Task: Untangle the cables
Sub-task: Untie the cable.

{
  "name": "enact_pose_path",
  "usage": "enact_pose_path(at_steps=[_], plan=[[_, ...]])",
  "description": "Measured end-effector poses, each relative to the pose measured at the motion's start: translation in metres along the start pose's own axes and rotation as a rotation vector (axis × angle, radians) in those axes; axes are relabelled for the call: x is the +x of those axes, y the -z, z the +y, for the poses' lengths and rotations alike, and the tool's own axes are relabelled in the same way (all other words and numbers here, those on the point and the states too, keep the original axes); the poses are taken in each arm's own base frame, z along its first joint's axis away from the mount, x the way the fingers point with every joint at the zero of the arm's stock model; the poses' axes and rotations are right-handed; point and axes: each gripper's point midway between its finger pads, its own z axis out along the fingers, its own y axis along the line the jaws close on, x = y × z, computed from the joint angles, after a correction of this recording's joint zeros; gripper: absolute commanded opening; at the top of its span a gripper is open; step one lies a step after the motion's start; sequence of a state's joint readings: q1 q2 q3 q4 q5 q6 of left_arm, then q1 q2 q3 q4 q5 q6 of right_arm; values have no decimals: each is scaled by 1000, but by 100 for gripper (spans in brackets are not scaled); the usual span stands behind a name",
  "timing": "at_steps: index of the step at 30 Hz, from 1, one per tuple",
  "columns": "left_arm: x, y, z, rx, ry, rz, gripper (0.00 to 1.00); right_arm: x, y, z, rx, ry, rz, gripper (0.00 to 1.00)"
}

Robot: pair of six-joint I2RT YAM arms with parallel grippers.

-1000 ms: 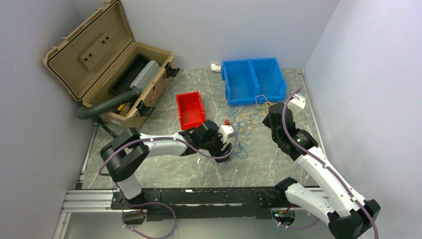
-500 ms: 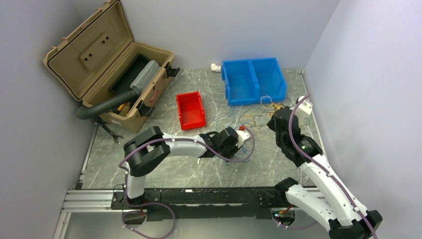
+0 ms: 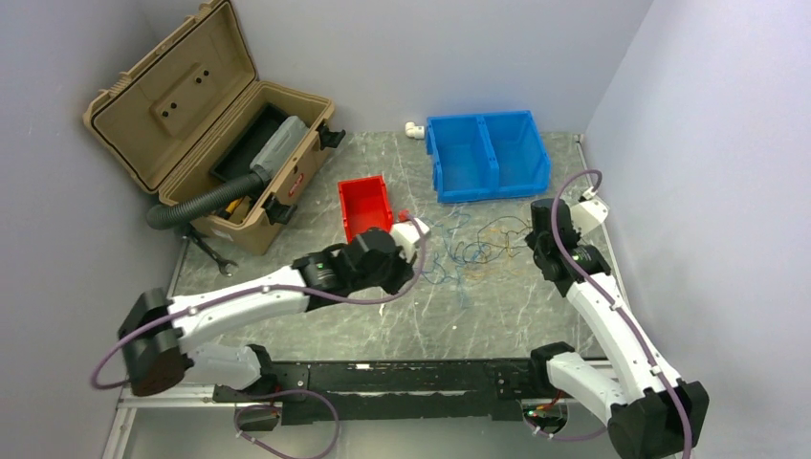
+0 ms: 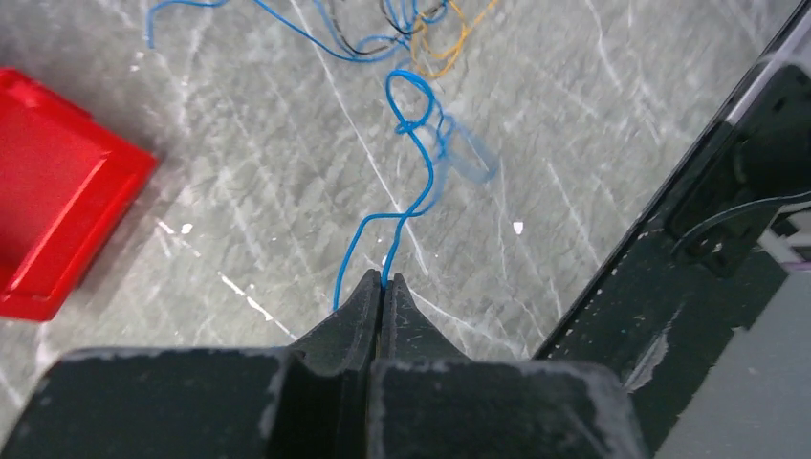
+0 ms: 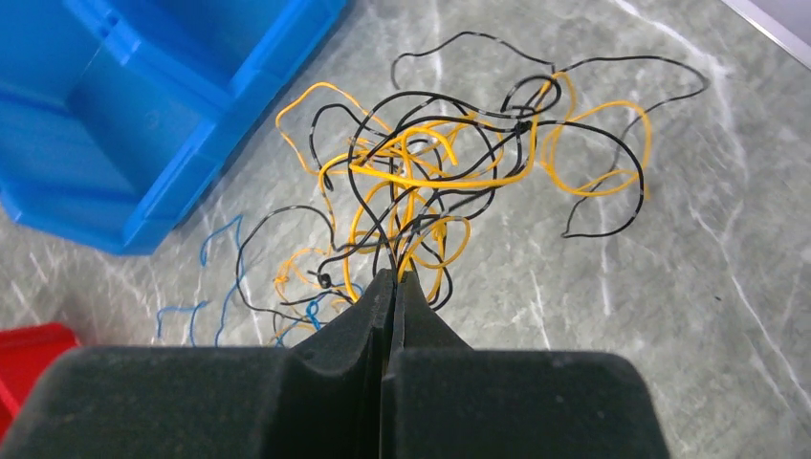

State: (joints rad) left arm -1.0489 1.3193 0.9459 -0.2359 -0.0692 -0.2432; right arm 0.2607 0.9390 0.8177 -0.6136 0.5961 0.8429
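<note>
Pull slowly, straight away from the rest of the cables [image 5: 449, 177], so the blue wire [image 4: 418, 182] slides out and does not snap tight. Watch the little loop in it. If the loop starts to close, stop and ease off. Your left gripper [image 4: 383, 283] is pinched tight on the end of that blue wire. Your right gripper [image 5: 394, 277] is pinched tight too, on black and orange strands. The cables lie on the counter [image 5: 669, 316], near the blue bin [image 5: 115, 124].

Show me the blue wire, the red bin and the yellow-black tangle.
blue wire [image 4: 409, 125], left wrist view, twist below loop
red bin [image 3: 365, 208], top external view, bare floor
yellow-black tangle [image 5: 435, 182], right wrist view, its middle
</note>
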Motion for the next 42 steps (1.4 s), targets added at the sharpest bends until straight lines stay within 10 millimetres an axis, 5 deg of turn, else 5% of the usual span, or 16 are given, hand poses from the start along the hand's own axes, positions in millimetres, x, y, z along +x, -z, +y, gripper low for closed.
enact_pose_path(at_steps=[5, 11, 16, 17, 20, 22, 25, 30, 38, 42], plan=[[-17, 39, 22, -44, 84, -85, 0, -2, -3, -24, 91, -63, 7, 0], [-23, 63, 60, -134, 161, -115, 0, -10, 6, -47, 143, -131, -30, 0], [-26, 79, 76, -177, 181, -134, 0, -6, 8, -46, 95, -104, -14, 5], [-28, 82, 78, -183, 180, -136, 0, -2, 7, -40, 58, -81, 5, 12], [-46, 95, 81, -195, 169, -158, 0, 13, 7, -22, -75, -13, 65, 69], [-68, 108, 82, -198, 157, -198, 0, 25, 8, -12, -173, 41, 97, 93], [-96, 124, 78, -182, 138, -262, 0, 39, 13, 0, -297, 102, 131, 94], [-119, 141, 56, -68, 75, -296, 0, 67, 41, 55, -654, 251, 243, 92], [-136, 154, 21, 116, -5, -285, 0, 120, 141, 134, -1272, 508, 270, 94], [-138, 157, 8, 193, -19, -276, 0, 127, 165, 155, -1435, 547, 193, 94]])
